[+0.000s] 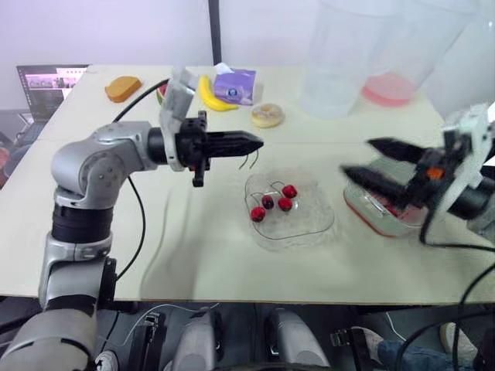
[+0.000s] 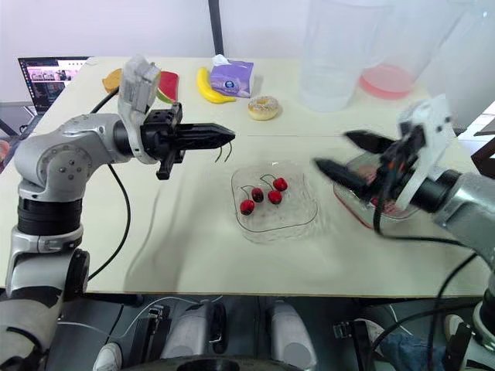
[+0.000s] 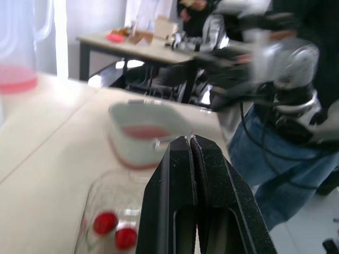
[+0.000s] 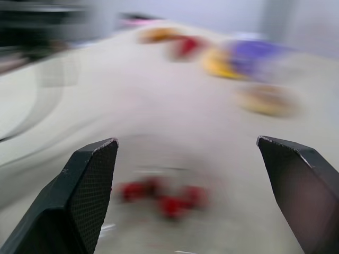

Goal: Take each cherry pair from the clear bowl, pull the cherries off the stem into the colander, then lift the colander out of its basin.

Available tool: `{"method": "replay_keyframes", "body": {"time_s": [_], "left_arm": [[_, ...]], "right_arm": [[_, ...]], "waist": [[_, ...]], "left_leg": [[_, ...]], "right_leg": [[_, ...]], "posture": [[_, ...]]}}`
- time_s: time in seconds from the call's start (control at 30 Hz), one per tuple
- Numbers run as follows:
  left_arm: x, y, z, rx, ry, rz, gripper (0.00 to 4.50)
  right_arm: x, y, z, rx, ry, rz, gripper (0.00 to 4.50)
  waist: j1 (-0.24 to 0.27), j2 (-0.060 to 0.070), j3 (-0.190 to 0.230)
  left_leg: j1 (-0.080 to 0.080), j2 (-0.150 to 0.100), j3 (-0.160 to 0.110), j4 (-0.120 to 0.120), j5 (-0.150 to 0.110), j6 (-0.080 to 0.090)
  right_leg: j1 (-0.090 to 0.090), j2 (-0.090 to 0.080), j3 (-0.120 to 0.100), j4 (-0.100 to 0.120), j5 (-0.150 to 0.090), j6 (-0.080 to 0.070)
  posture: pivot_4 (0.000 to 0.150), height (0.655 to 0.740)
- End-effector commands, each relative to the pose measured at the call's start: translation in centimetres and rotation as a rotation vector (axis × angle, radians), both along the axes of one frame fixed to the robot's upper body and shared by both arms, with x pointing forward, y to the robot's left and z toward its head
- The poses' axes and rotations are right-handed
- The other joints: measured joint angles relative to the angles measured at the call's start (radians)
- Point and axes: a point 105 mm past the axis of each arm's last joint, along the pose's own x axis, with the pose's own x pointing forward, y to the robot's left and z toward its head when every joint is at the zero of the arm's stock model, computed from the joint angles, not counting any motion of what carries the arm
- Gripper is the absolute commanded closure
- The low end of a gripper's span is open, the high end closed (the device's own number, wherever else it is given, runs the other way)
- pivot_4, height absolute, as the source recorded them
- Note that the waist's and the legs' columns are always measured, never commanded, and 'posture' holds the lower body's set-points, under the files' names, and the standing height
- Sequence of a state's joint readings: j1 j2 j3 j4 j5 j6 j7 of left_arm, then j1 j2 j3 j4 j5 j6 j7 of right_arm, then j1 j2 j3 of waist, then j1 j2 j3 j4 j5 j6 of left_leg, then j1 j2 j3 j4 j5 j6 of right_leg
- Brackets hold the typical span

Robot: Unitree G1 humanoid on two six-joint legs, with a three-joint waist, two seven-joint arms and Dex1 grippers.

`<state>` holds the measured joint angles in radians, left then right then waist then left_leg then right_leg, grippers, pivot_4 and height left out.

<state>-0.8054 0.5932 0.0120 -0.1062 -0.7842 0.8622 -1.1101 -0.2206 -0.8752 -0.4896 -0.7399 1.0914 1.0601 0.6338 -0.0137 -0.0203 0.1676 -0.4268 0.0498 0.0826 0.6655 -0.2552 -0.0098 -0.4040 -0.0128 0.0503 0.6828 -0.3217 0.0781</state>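
The clear bowl (image 1: pixel 321 224) sits mid-table and holds several red cherries (image 1: pixel 271 202) joined in pairs by green stems. My left gripper (image 1: pixel 259 141) hovers above the bowl's far left corner. It is shut on a thin bare stem (image 1: pixel 247 161) that hangs from its tips. In the left wrist view its fingers (image 3: pixel 185 174) are pressed together. To the right of the bowl stands the white basin with the red colander (image 2: pixel 363 202) inside. My right gripper (image 1: pixel 357 157) is wide open above the basin's near left side and points at the bowl. The cherries (image 4: pixel 164 198) show between its spread fingers.
At the back of the table lie a banana (image 1: pixel 207 94), a purple tissue pack (image 1: pixel 234 85), a donut (image 1: pixel 267 115), a bread roll (image 1: pixel 123 88) and a watermelon slice (image 2: pixel 166 83). Tall clear jugs (image 1: pixel 340 54) stand back right. A laptop (image 1: pixel 46 81) is at the far left.
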Motion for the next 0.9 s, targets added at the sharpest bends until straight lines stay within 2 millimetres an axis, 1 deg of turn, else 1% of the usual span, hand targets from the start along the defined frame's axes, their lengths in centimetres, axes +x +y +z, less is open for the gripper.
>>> {"method": "replay_keyframes", "body": {"time_s": [0.03,0.17,0.3,0.37,0.47,0.57,0.67,0.77,0.87,0.9], "left_arm": [[-0.2,0.7,-0.4,0.077,-0.094,0.047,4.5],[0.6,2.7,-1.5,0.118,-0.085,0.157,4.5],[1.7,8.4,-4.2,0.22,-0.01,0.434,4.5],[2.2,10.9,-5.3,0.25,0.013,0.554,4.5],[2.4,13.8,-7.4,0.288,0.049,0.68,4.5],[2.2,15.8,-9.8,0.349,0.067,0.744,4.5],[2.4,16.9,-11.0,0.364,0.078,0.783,4.5],[2.6,17.5,-11.6,0.385,0.064,0.797,3.57],[2.7,17.5,-12.0,0.378,0.07,0.782,2.07],[2.7,17.5,-12.0,0.378,0.069,0.78,1.49]], "right_arm": [[-0.8,1.2,-0.9,-0.062,-0.024,0.105,0.04],[-0.7,1.7,-1.5,-0.082,-0.036,0.151,0.04],[-0.5,1.9,-1.8,-0.105,-0.044,0.177,0.04],[-0.4,1.8,-2.0,-0.116,-0.043,0.174,0.04],[-0.2,1.8,-2.0,-0.114,-0.043,0.167,0.04],[0.0,1.8,-2.1,-0.115,-0.044,0.159,0.04],[0.2,1.9,-2.1,-0.11,-0.044,0.156,0.04],[0.3,1.9,-2.2,-0.111,-0.042,0.153,0.0],[0.4,1.8,-2.3,-0.115,-0.031,0.145,0.0],[0.5,1.7,-2.2,-0.111,-0.034,0.136,0.0]], "waist": [[-0.001,0.0,0.0],[-0.001,0.0,0.0],[-0.01,0.0,0.0],[-0.005,0.0,0.0],[-0.001,0.0,0.0],[0.003,-0.001,0.0],[0.003,-0.002,0.0],[0.001,-0.002,0.0],[0.0,-0.001,0.0],[0.0,-0.002,0.0]], "left_leg": [[0.0,-0.001,0.0,0.001,0.0,0.001],[0.0,0.0,0.0,0.001,-0.001,0.001],[0.001,0.001,0.001,0.0,-0.001,0.001],[0.0,0.002,0.0,0.0,0.0,0.001],[0.001,0.001,0.0,0.0,0.0,0.001],[0.001,0.0,0.0,0.0,-0.001,0.001],[0.0,0.0,0.0,0.0,-0.001,0.001],[0.0,0.0,0.0,0.0,-0.001,0.001],[0.0,0.0,0.001,0.0,-0.001,0.001],[0.0,0.0,0.001,0.0,-0.001,0.001]], "right_leg": [[0.0,-0.001,0.0,0.0,0.0,0.0],[0.0,-0.001,0.0,0.0,0.0,0.0],[-0.001,-0.001,0.001,0.0,0.0,0.0],[-0.001,-0.001,0.0,0.001,0.0,0.0],[-0.001,-0.002,0.0,0.001,0.0,0.0],[0.0,-0.005,-0.001,0.0,0.0,0.0],[0.0,-0.005,-0.002,0.0,0.0,0.0],[0.0,-0.006,-0.002,0.0,0.0,0.0],[0.0,-0.006,-0.002,0.0,0.0,0.0],[0.0,-0.006,-0.002,0.0,0.0,0.0]], "posture": [[0.15,0.74],[0.15,0.74],[0.15,0.74],[0.15,0.74],[0.15,0.74],[0.15,0.74],[0.15,0.74],[0.15,0.74],[0.15,0.74],[0.15,0.74]]}}
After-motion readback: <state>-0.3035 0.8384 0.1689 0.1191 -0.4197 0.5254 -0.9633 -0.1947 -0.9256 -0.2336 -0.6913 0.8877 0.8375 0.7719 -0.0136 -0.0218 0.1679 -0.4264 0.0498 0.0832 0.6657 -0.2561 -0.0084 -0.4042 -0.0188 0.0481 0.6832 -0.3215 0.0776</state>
